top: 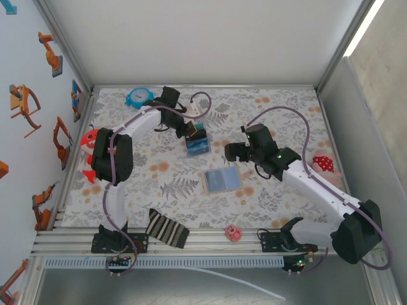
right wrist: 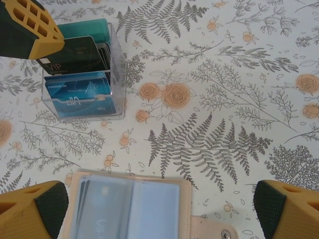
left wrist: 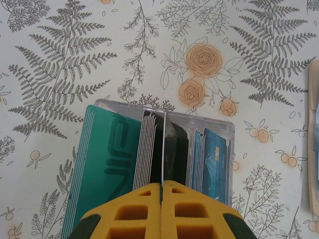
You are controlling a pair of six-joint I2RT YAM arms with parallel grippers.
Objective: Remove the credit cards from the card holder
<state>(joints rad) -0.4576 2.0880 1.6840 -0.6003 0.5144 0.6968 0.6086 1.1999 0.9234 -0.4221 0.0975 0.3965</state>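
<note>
Card holder (top: 221, 180) is lying open and flat near the middle of the table (top: 286, 127), pale-blue side up, with cards (right wrist: 97, 209) showing in one pocket. Right gripper (right wrist: 159, 206) is hovering over it with jaws spread wide, holding nothing. Left gripper (left wrist: 162, 191) is pinching shut on a dark card (left wrist: 172, 149) standing in the clear box (right wrist: 117, 64), which is sitting apart from the holder.

Risks I'm seeing:
- **Left side:** the dark card is leaning among the others, so an off-square release is likely jamming it, dragging neighbours or shifting the box.
- **Right side:** the pocketed cards are lying flush, so the fingers are likely skating on the plastic or shoving the whole holder, since nothing is pinning it down.
</note>
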